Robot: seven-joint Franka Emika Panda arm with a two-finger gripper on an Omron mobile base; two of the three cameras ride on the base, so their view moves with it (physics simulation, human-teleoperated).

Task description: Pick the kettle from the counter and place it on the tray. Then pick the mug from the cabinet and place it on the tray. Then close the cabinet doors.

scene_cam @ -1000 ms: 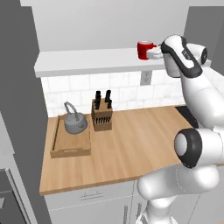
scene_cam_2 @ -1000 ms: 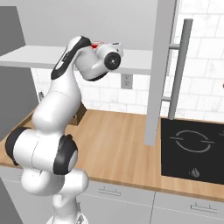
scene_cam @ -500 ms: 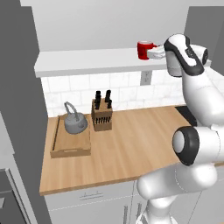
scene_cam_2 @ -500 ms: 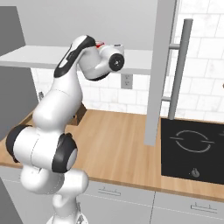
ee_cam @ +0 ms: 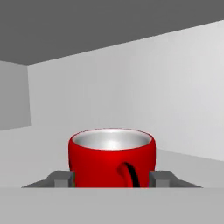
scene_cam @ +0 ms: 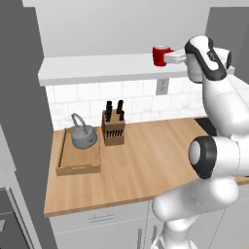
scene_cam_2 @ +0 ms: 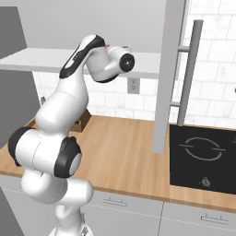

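Pale grey cabinet (scene_cam: 121, 68) walls and a flat grey floor panel surround your gripper (ee_cam: 112, 178), which reaches into the open cabinet at shelf height. Well below the gripper and off to its left in the left base view, a light-brown wooden counter (scene_cam: 146, 160) runs under a white tiled wall.

On that counter, far below the gripper, sits the shallow wooden tray (scene_cam: 78, 165). The grey kettle (scene_cam: 83, 136) stands upright inside the tray, toward its back end, with its thin wire handle arched above it. Just beside the tray, on the side nearer the gripper, a knife block (scene_cam: 113, 129) holds several dark-handled knives.

The red mug (ee_cam: 112, 162) stands upright on the cabinet floor, directly between your gripper's two fingers (ee_cam: 61, 178). Its white inside looks bare, and its handle faces the hand camera. In the left base view the mug (scene_cam: 160, 55) sits at the tip of the gripper (scene_cam: 171, 57).

In the hand view the two grey fingertips sit right at the mug's left and right sides, partly closed around it. You cannot tell whether they press on the mug or stop just short of it, and the mug's base is hidden by the bottom of that view.

In the right base view, one cabinet door (scene_cam_2: 168, 73) stands open edge-on beyond the gripper, with its long silver bar handle (scene_cam_2: 189, 69), above a black cooktop (scene_cam_2: 203, 156).
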